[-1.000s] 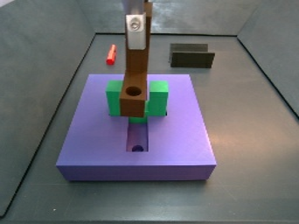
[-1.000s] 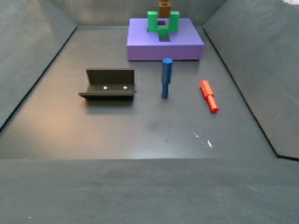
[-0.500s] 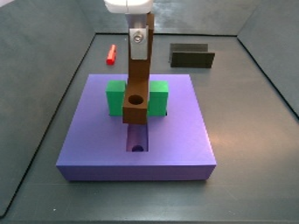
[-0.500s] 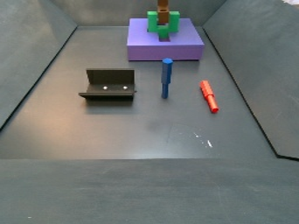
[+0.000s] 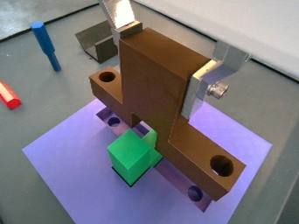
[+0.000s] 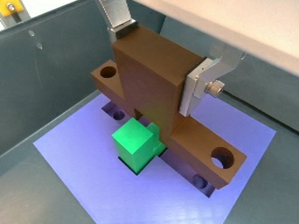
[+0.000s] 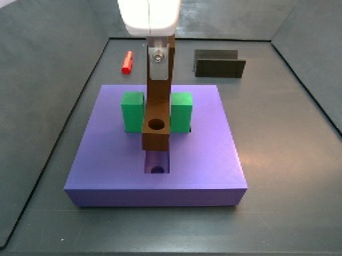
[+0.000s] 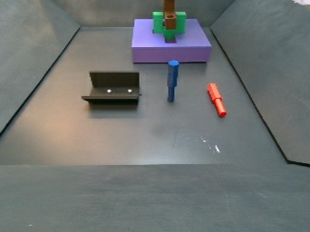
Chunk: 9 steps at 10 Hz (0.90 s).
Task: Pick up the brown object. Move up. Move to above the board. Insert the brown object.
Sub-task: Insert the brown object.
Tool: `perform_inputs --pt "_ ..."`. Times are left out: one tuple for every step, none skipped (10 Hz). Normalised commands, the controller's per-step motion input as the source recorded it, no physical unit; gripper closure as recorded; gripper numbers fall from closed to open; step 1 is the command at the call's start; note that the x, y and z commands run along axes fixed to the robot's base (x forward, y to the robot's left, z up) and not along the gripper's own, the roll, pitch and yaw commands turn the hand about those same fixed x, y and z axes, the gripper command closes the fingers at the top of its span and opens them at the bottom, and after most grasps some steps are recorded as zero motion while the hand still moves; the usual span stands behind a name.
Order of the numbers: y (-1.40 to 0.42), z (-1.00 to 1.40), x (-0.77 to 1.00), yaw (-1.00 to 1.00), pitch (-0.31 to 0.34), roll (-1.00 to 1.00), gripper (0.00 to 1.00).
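My gripper [image 7: 158,52] is shut on the upright block of the brown object [image 7: 156,108], a long orange-brown bar with a round hole near each end. In both wrist views the silver fingers [image 5: 218,66] [image 6: 200,84] press the block's two sides, the gripper [image 5: 166,44] [image 6: 158,52] centred over the bar [image 5: 166,122] [image 6: 152,101]. The bar hangs level, low over the purple-blue board [image 7: 201,165] [image 8: 191,50], along its central groove [image 7: 156,162] and between the arms of the green U-shaped block [image 7: 132,112] [image 5: 133,156] [image 6: 139,145]. I cannot tell if it touches the groove.
The dark fixture [image 7: 219,64] [image 8: 112,88] [image 5: 98,39] stands on the floor away from the board. A blue rod [image 8: 172,80] [image 5: 47,45] stands and a red piece [image 8: 216,99] [image 7: 127,62] [image 5: 7,94] lies on the floor. Grey walls ring the floor.
My gripper has come straight down with the brown object. The bar now sits lower between the green block's arms, closer to the groove.
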Motion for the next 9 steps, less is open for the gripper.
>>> perform_inputs --pt "0.01 -0.20 0.00 0.04 -0.027 0.07 1.00" --pt "0.00 -0.23 0.00 0.03 -0.033 0.07 1.00" --pt "-0.03 -0.37 0.00 0.06 -0.080 0.06 1.00" --pt "-0.07 -0.40 0.00 0.07 -0.100 0.04 1.00" --pt "-0.06 -0.33 0.00 0.06 -0.089 0.00 1.00" --pt "-0.02 -0.26 0.07 0.05 -0.069 0.00 1.00" --pt "0.00 -0.23 0.08 0.05 -0.037 0.04 1.00" --pt "0.00 -0.20 0.02 0.06 -0.014 0.06 1.00" --pt "0.00 -0.17 0.03 0.05 -0.003 0.06 1.00"
